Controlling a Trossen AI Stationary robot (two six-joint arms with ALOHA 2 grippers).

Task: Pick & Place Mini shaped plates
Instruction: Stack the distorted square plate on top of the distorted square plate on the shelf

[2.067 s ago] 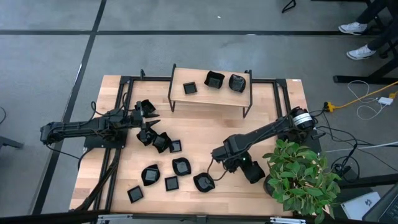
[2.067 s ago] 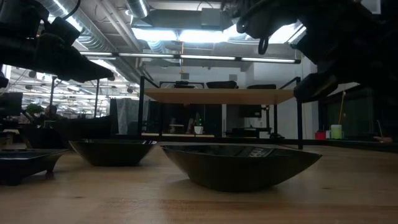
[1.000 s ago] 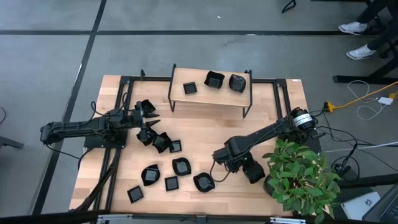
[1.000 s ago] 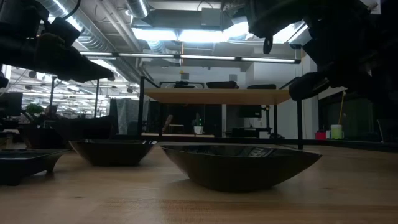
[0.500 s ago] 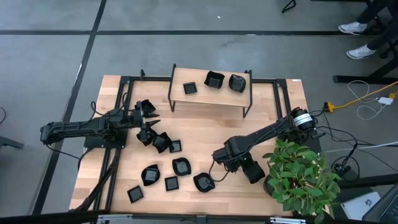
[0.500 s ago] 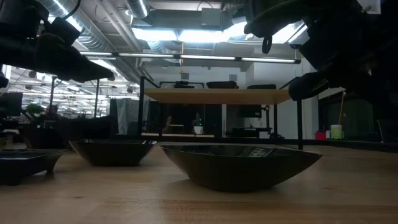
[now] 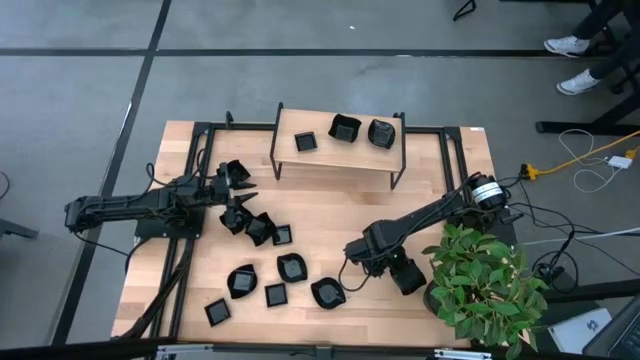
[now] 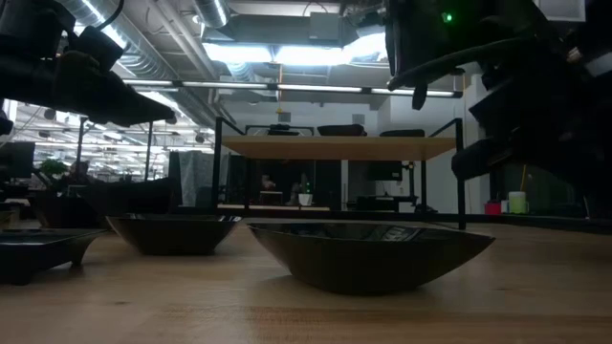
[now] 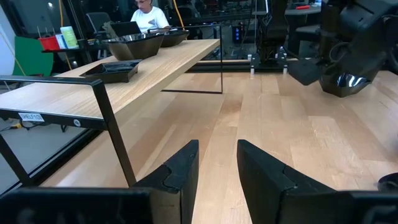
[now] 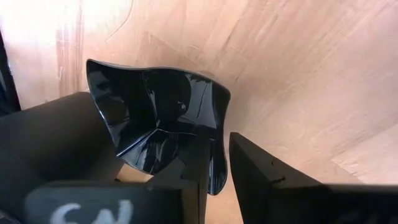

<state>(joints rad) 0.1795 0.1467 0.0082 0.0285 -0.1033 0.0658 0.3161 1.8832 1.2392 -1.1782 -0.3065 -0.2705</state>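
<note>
Several glossy black mini plates (image 7: 262, 228) lie on the wooden table's left and near part, and three more (image 7: 345, 128) sit on a low shelf (image 7: 330, 162) at the far edge. My right gripper (image 7: 358, 257) hovers over the table's near right part, at the left rim of a wavy-edged plate (image 7: 327, 292) that rests on its base. In the right wrist view the right gripper (image 10: 219, 152) stands open by a narrow gap in front of that plate's rim (image 10: 155, 127). My left gripper (image 7: 238, 183), also narrowly open (image 9: 217, 149), waits at the left, holding nothing.
A potted plant (image 7: 485, 285) stands at the table's near right corner, close behind my right arm. The shelf's black frame legs (image 9: 115, 134) rise ahead of my left gripper. Bare wood lies between the shelf and the plates. A person (image 9: 146, 12) sits beyond the table.
My right gripper has sunk a little toward the table and shifted slightly toward the table's right edge, tipping as it went. The plates lie where they were.
</note>
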